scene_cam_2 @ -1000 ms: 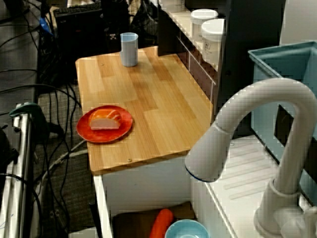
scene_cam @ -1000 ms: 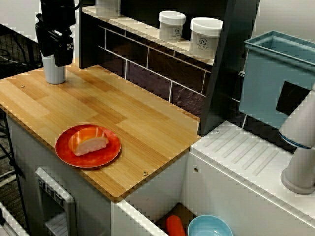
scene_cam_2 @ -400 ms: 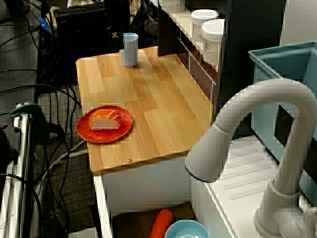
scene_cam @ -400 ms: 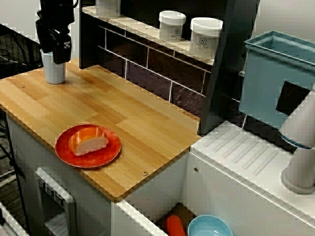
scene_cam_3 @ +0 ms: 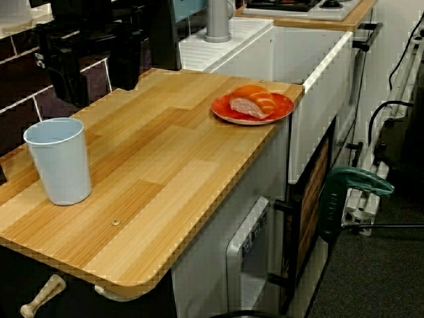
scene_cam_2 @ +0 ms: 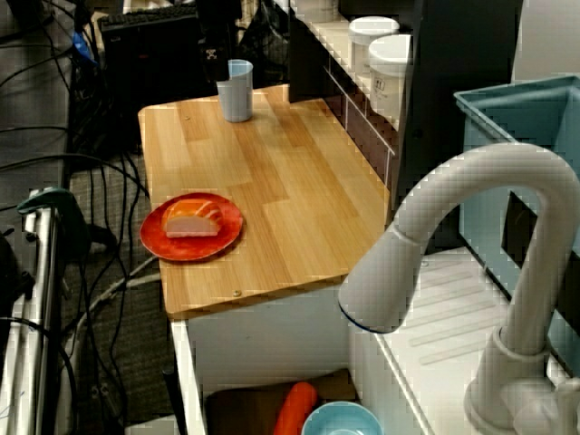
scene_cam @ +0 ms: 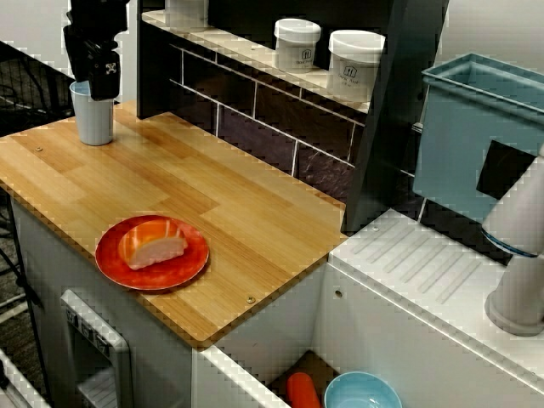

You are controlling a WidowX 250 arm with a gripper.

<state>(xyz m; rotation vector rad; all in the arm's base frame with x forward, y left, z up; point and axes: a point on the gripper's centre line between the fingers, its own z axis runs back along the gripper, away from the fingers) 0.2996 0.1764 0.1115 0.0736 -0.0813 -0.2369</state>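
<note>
A pale blue cup [scene_cam: 93, 119] stands upright at the far left corner of the wooden counter [scene_cam: 221, 195]. My black gripper [scene_cam: 93, 81] hangs at about the height of its rim, apart from it. In the view from the counter's end the gripper [scene_cam_3: 99, 86] is open, tile showing between its two fingers [scene_cam_3: 65, 76], and the cup [scene_cam_3: 59, 162] stands free below. Over the tap, the gripper [scene_cam_2: 216, 63] is a dark shape beside the cup [scene_cam_2: 236, 91]. A red plate [scene_cam: 110, 263] with a piece of salmon sushi [scene_cam: 155, 245] sits near the counter's front edge.
Two white jars [scene_cam: 297, 44] [scene_cam: 355, 65] stand on the shelf above the tiled back wall. A white tap [scene_cam_2: 471, 236] and a blue bin [scene_cam: 476, 136] are to the right. The sink below holds a blue bowl [scene_cam: 361, 393] and an orange thing [scene_cam: 302, 391].
The gripper was at the same height near the cup a second ago. It has moved a little sideways, and the cup has stayed standing in place.
</note>
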